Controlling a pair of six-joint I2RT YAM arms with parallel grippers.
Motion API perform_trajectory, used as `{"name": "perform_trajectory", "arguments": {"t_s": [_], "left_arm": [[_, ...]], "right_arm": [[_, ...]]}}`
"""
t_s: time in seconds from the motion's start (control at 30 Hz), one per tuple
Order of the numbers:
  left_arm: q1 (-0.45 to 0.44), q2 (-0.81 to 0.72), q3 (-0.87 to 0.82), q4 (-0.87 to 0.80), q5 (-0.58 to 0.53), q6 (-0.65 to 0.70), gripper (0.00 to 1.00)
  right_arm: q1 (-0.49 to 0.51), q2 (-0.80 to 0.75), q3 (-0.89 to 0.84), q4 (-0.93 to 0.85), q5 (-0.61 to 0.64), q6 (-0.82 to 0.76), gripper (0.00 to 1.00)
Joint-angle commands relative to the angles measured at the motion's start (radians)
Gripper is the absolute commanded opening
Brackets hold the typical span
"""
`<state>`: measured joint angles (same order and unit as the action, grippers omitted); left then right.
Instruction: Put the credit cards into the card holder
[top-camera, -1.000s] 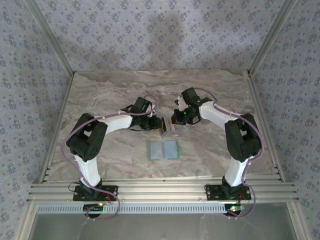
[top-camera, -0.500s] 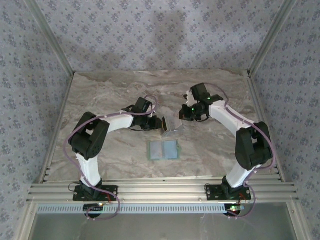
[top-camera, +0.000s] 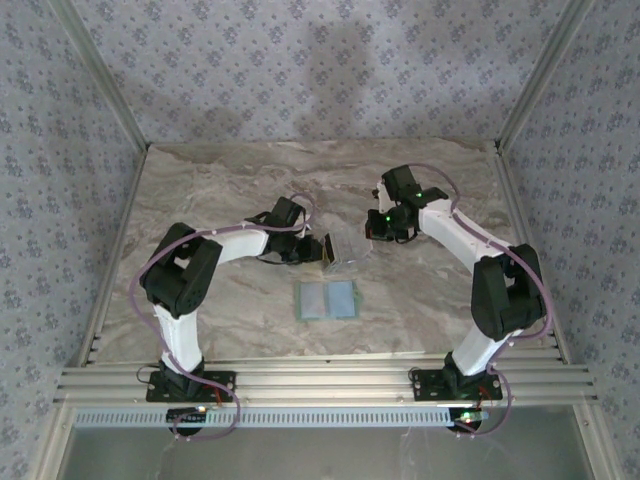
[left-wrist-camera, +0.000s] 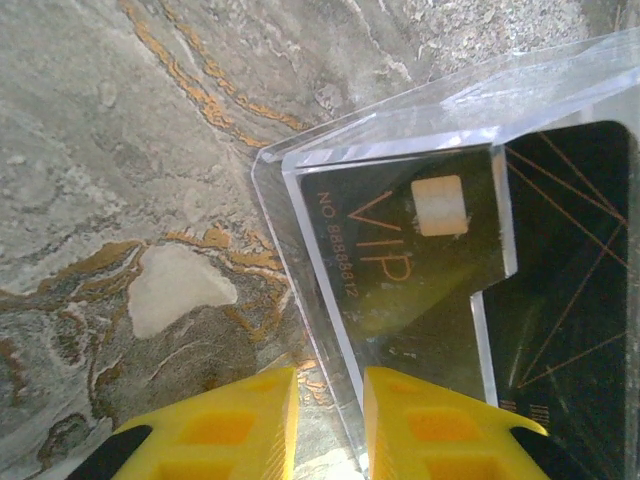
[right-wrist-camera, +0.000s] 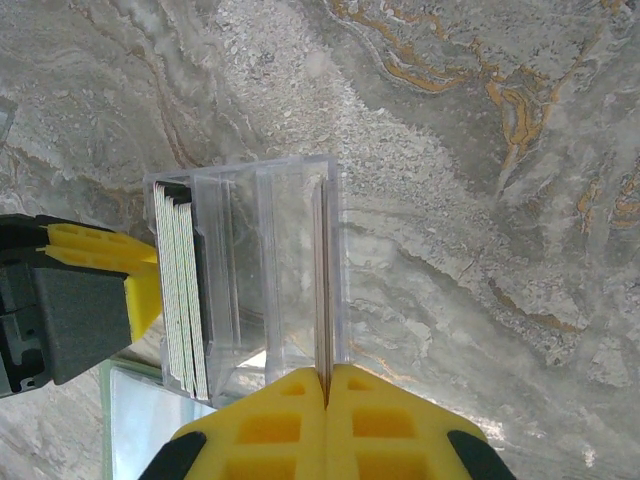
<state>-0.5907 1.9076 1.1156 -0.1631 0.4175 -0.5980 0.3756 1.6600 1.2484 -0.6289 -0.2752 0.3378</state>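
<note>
The card holder (top-camera: 328, 298), a flat sage-green two-panel wallet, lies open on the marble table; its corner (right-wrist-camera: 125, 410) shows in the right wrist view. Behind it stands a clear slotted stand (top-camera: 342, 252) with my left gripper (top-camera: 322, 250) part open at its wall (left-wrist-camera: 330, 385). The stand (right-wrist-camera: 260, 260) holds several striped credit cards (right-wrist-camera: 180, 290) and a black VIP card (left-wrist-camera: 400, 260). My right gripper (top-camera: 370, 231) is right of the stand, shut (right-wrist-camera: 327, 375) on a thin card (right-wrist-camera: 323, 280) seen edge-on. Whether that card's far end is still in a slot is unclear.
The marble table (top-camera: 200, 200) has patterned walls behind and metal rails (top-camera: 320, 385) along the near edge. Both arms' elbows rise at the left and right sides of the table.
My right gripper has drawn back to the right, away from the clear stand, staying shut. The left gripper and the stand have barely moved.
</note>
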Motion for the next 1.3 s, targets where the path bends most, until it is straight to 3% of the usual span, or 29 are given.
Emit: {"name": "perform_trajectory", "arguments": {"t_s": [0.0, 0.27, 0.5, 0.8, 1.07, 1.27], "left_arm": [[0.001, 0.019, 0.041, -0.032, -0.004, 0.018, 0.24], [0.006, 0.009, 0.112, -0.081, -0.001, 0.025, 0.24], [-0.040, -0.093, 0.168, -0.190, -0.117, 0.046, 0.23], [-0.095, 0.014, 0.331, -0.156, -0.007, -0.016, 0.07], [-0.109, 0.134, 0.381, -0.124, 0.036, -0.058, 0.05], [-0.114, 0.160, 0.374, -0.115, 0.040, -0.056, 0.06]], "right_arm": [[0.012, 0.036, 0.016, 0.019, 0.008, -0.009, 0.00], [0.043, 0.060, -0.015, 0.067, 0.011, 0.024, 0.00], [0.043, 0.059, -0.041, 0.076, 0.007, 0.035, 0.00], [0.009, 0.069, -0.090, 0.106, -0.075, 0.061, 0.00], [-0.043, 0.055, -0.138, 0.181, -0.211, 0.102, 0.00], [-0.051, 0.060, -0.151, 0.229, -0.291, 0.123, 0.08]]}}
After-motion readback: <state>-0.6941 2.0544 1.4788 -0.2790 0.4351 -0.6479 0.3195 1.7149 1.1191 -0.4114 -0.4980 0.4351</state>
